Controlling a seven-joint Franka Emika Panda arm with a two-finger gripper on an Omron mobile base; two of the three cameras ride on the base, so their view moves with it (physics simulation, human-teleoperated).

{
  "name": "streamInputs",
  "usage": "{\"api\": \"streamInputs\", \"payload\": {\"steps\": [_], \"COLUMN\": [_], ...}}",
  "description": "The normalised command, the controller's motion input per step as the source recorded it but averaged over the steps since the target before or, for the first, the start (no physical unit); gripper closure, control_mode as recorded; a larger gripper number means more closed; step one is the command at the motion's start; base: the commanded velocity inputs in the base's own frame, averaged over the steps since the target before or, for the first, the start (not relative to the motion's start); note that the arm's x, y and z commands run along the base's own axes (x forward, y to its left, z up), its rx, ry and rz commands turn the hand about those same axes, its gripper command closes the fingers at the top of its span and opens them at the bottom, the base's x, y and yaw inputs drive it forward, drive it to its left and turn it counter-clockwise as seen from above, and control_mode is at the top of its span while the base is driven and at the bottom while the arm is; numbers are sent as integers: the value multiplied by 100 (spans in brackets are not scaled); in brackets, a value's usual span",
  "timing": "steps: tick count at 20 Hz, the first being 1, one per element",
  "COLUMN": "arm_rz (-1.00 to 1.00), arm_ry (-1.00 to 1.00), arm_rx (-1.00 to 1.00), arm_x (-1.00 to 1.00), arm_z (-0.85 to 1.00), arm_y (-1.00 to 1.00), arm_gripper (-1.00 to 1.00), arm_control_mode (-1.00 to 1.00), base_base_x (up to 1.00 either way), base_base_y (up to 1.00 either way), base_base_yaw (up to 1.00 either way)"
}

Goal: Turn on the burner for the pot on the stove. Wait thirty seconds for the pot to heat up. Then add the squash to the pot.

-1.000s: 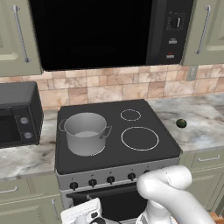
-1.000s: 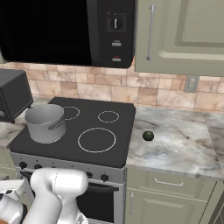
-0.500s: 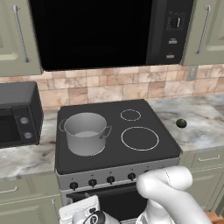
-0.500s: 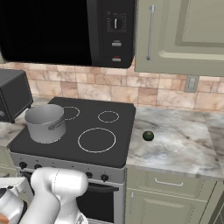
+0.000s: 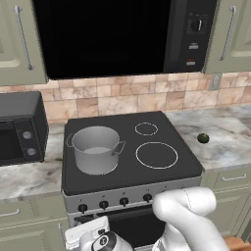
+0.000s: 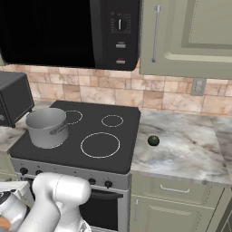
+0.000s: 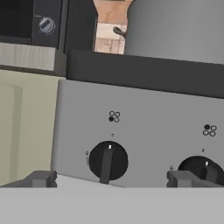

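Note:
The grey steel pot [image 5: 95, 149] stands on the front left of the black glass stove [image 5: 162, 126] and covers its burner. The pot [image 6: 46, 127] also shows from the right side. The small dark green squash [image 5: 203, 138] lies on the marble counter to the right of the stove [image 6: 131, 131], the squash [image 6: 153, 140] well apart from the pot. My gripper [image 7: 111, 179] is open, low in front of the silver knob panel. Its fingertips [image 7: 41, 178] flank the leftmost black knob [image 7: 108, 161], not touching it. The pot's wall [image 7: 175, 28] rises above the panel.
A second knob [image 7: 201, 168] sits to the right of the first; more knobs [image 5: 124, 201] line the panel. A black toaster oven [image 5: 19, 127] stands on the counter left of the stove, and a microwave [image 5: 103, 34] hangs above. Three white-ringed zones [image 5: 157, 155] lie bare.
My hand has risen a little in front of the stove, toward the knob row. Pot and squash have not moved, and the gripper stays open.

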Motion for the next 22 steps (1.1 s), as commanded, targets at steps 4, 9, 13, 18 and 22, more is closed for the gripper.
{"api": "streamInputs", "payload": {"steps": [4, 9, 13, 18, 22], "arm_rz": [0, 0, 0, 0, 0], "arm_ry": [0, 0, 0, 0, 0], "arm_rx": [0, 0, 0, 0, 0], "arm_x": [8, 20, 20, 10, 3], "arm_z": [-20, -16, 0, 0, 0], "arm_y": [1, 0, 0, 0, 0], "arm_gripper": [-100, -100, -100, -100, -100], "arm_control_mode": [-100, -100, -100, -100, -100], "base_base_x": [0, 0, 0, 0, 0], "base_base_y": [0, 0, 0, 0, 0], "base_base_yaw": [0, 0, 0, 0, 0]}}
